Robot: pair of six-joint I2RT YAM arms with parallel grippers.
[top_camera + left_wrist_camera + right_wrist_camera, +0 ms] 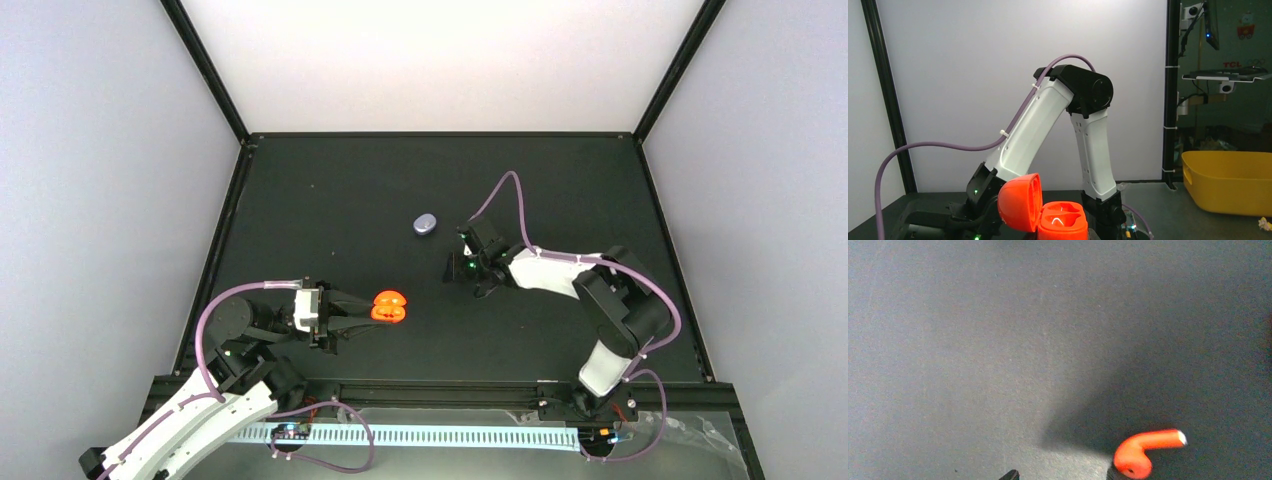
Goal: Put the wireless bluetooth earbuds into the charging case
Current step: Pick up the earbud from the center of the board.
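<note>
Got the left gripper (366, 310) clamped shut on the orange charging case (389, 306), sticking out just ahead of the jaws with its lid swung open. Over at the right gripper (453, 270), seeing jaws parted, bare table (973, 340) in the gap. Spotting one red-orange earbud (1142, 451) right against one fingertip, on the outer side, not between the jaws, stem pointing away from them. Also noticing a small grey case (425, 224) lying near that gripper, apart from its jaws.
</note>
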